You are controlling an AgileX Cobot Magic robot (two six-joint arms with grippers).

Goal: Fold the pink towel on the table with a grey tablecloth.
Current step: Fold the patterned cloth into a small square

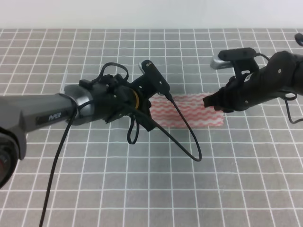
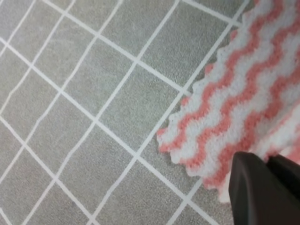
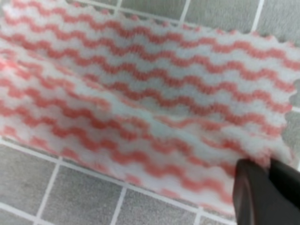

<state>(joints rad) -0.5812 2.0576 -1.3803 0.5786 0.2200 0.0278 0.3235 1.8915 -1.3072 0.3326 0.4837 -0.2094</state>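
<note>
The pink towel (image 1: 189, 113) lies as a short strip in the middle of the table with a grey tablecloth (image 1: 142, 189). My left gripper (image 1: 150, 116) is at the towel's left end, mostly hidden by its own arm. In the left wrist view its dark fingers (image 2: 253, 187) stand close together on a zigzag corner of the towel (image 2: 248, 93). My right gripper (image 1: 211, 101) is at the towel's right end. In the right wrist view its fingers (image 3: 253, 187) are pressed together at the towel's (image 3: 140, 84) near edge, where a raised crease runs across the cloth.
A black cable (image 1: 189, 146) loops from the left arm down onto the grey cloth in front of the towel. The table's far edge (image 1: 151, 29) meets a white wall at the top.
</note>
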